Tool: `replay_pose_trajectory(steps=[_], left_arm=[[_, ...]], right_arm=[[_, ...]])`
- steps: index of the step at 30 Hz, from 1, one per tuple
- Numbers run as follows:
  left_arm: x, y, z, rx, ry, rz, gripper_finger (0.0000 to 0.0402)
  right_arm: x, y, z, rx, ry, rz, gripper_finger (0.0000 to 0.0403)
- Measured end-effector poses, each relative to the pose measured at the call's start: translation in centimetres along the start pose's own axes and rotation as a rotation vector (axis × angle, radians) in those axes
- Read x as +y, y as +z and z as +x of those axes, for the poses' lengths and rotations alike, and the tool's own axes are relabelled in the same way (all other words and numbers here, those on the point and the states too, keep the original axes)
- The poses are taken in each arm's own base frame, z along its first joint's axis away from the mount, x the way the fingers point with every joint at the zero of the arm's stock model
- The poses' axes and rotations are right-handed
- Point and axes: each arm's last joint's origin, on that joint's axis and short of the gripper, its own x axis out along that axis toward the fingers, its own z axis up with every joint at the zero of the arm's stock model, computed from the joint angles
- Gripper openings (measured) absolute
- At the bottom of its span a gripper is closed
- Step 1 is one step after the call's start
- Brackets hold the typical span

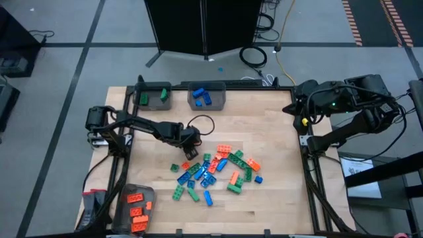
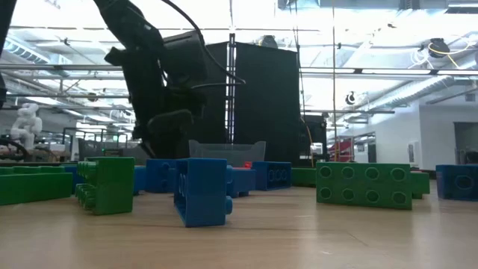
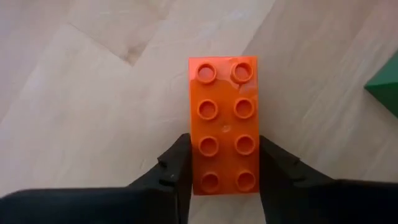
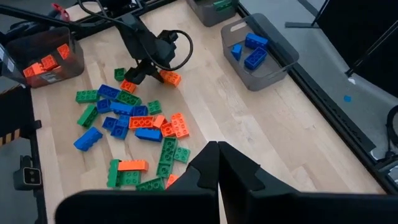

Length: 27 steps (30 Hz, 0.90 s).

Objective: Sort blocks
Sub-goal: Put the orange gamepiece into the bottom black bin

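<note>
Now the left gripper [image 3: 224, 177] pinches an orange block [image 3: 223, 124] at the pile's [image 1: 215, 172] far-left fringe — right gripper [image 4: 217, 163] pressed shut, parked off the table's [image 1: 271, 125] right edge.

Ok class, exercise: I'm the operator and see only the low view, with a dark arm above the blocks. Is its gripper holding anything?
Observer: Yes. In the left wrist view the left gripper has its fingers against both long sides of an orange block.
Operator: Where do orange ones go?
Observer: The high view shows the orange bin at the table's lower left corner.
Operator: And the other arm?
Observer: The right gripper is shut, waiting at the table's right edge.
</note>
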Motion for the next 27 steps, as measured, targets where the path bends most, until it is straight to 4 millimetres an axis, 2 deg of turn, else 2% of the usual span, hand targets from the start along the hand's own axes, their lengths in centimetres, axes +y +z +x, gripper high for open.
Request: replay_pose_trajectory(steps=[6, 11, 14, 18, 22, 27], left_arm=[[-0.3, 0.7, -1.7, -0.022, 0.007, -0.02, 0.0118], [-1.2, 0.8, -5.7, -0.001, 0.012, -0.009, 0.0118], [-2.3, 0.2, -9.2, 0.02, -0.005, -0.001, 0.0118], [-3.7, -2.6, -13.7, 0.126, -0.04, 0.0, 0.0118], [-5.4, -6.3, -17.9, 0.217, -0.1, -0.029, 0.0118], [-7.3, -10.9, -20.8, 0.333, -0.173, -0.086, 0.0118]], right_arm=[[0.0, 0.0, 0.0, -0.001, -0.002, -0.008, 0.0], [0.0, 0.0, 0.0, -0.002, -0.003, -0.008, 0.0], [0.0, 0.0, 0.0, -0.002, -0.003, -0.007, 0.0], [0.0, 0.0, 0.0, -0.002, -0.004, 0.002, 0.0], [0.0, 0.0, 0.0, -0.002, -0.004, 0.012, 0.0], [0.0, 0.0, 0.0, -0.002, -0.004, 0.034, 0.0]])
